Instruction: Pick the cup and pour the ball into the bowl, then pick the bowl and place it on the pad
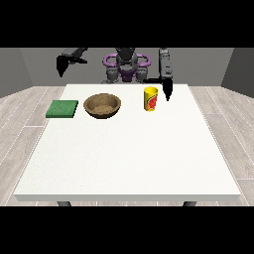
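Observation:
A yellow cup [151,99] with a red mark stands upright on the white table [129,154], right of centre at the back. No ball is visible; the cup's inside is hidden. A brown wooden bowl [102,105] sits to the cup's left. A flat green pad [62,108] lies near the table's left edge. The hand at the view's right [167,90] hangs down just right of the cup, apart from it, fingers pointing down. The hand at the view's left [61,64] is raised off the table's back left corner, holding nothing.
The robot's torso [126,67] stands behind the table's far edge. The table's near half holds nothing. Grey plank floor surrounds the table.

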`<control>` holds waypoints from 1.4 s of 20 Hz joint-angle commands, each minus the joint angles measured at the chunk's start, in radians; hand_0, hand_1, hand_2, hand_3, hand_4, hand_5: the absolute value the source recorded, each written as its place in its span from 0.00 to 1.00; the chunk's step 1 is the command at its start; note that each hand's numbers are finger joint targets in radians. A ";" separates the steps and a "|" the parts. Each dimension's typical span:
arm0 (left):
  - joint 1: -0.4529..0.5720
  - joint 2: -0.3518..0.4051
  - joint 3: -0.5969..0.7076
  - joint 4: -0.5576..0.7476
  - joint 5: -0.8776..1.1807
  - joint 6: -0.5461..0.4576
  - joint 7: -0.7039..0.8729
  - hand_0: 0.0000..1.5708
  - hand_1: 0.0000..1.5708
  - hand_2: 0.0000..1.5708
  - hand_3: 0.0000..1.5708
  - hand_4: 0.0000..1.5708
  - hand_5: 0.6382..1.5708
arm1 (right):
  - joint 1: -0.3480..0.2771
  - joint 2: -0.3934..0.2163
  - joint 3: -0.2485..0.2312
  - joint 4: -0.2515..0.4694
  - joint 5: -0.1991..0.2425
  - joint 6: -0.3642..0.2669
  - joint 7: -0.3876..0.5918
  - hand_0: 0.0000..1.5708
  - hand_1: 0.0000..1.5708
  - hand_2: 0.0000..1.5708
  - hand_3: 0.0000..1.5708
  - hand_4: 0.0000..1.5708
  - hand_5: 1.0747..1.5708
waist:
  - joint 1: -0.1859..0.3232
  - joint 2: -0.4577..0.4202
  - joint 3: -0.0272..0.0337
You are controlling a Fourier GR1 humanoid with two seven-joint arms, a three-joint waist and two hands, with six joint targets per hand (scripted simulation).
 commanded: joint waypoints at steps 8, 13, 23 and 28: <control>-0.113 -0.026 -0.012 0.340 -0.047 0.053 -0.212 0.00 0.00 0.00 0.00 0.00 0.95 | -0.021 -0.014 -0.038 0.180 0.021 0.044 -0.120 0.00 0.00 0.00 0.00 0.00 1.00 | 0.025 0.009 0.0005; -0.230 0.055 0.076 0.491 -0.007 0.047 -0.325 0.00 0.00 0.00 0.00 0.00 0.95 | -0.045 -0.020 -0.027 0.102 -0.003 0.066 -0.108 0.00 0.00 0.00 0.00 0.00 1.00 | -0.027 0.081 0.0001; -0.182 -0.028 0.006 0.529 -0.167 0.375 -0.458 0.83 0.83 1.00 1.00 0.91 0.66 | -0.089 -0.085 -0.071 0.131 -0.027 0.108 -0.113 0.00 0.00 0.00 0.00 0.00 1.00 | -0.073 0.130 0.0006; -0.200 -0.010 0.003 0.513 -0.190 0.415 -0.365 0.84 0.84 1.00 1.00 0.95 0.65 | -0.045 -0.067 -0.049 0.117 -0.009 0.103 -0.100 0.00 0.00 0.00 0.00 0.00 1.00 | -0.099 0.079 0.0006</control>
